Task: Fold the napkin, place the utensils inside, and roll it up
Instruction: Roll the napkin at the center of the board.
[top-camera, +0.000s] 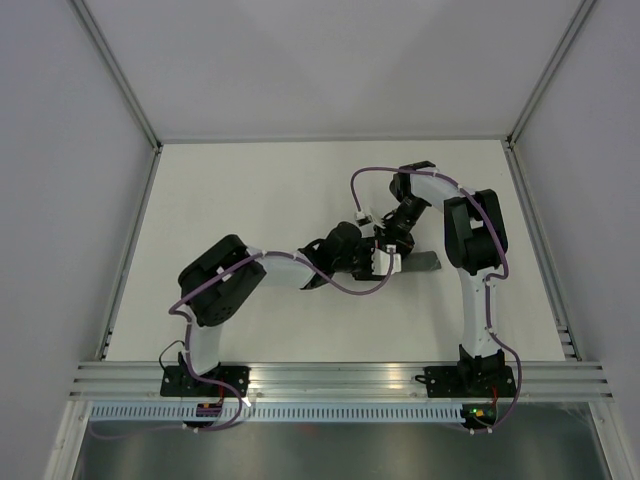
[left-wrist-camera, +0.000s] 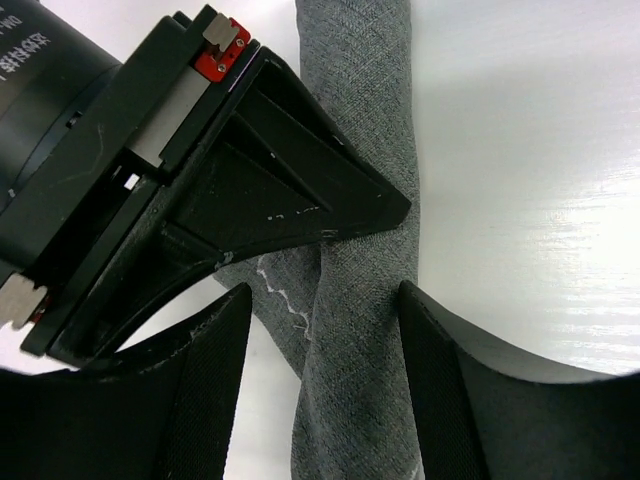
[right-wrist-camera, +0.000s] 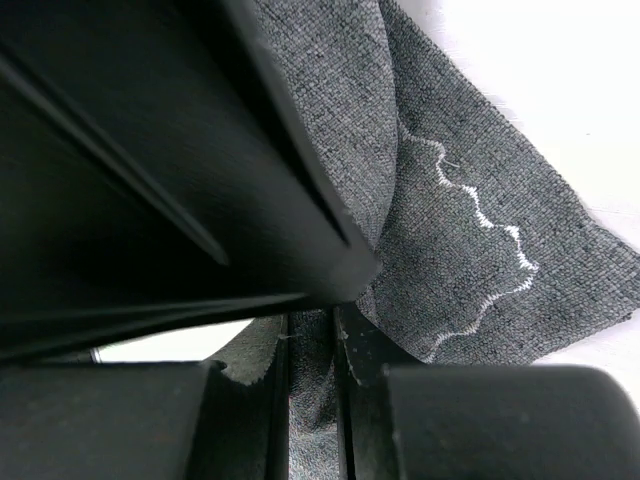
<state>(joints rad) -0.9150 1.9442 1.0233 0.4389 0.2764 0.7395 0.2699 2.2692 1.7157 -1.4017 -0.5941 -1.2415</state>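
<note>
You have the right claw (right-wrist-camera: 312, 345) clenched on the coarse-woven grey napkin (right-wrist-camera: 470, 200); the left claw (left-wrist-camera: 325, 295) stands released astride its rolled length.

The napkin (top-camera: 428, 263) lies as a narrow roll on the surface (top-camera: 250, 190), right of centre and about midway from front to back. The left hand (top-camera: 378, 262) is at the roll's left end, with one finger on either side and the cloth running between them. The right hand (top-camera: 392, 238) is just behind the left hand, close against it, with a fold of napkin between its fingers (right-wrist-camera: 480, 420). The rest of the napkin lies to the right of both hands.
</note>
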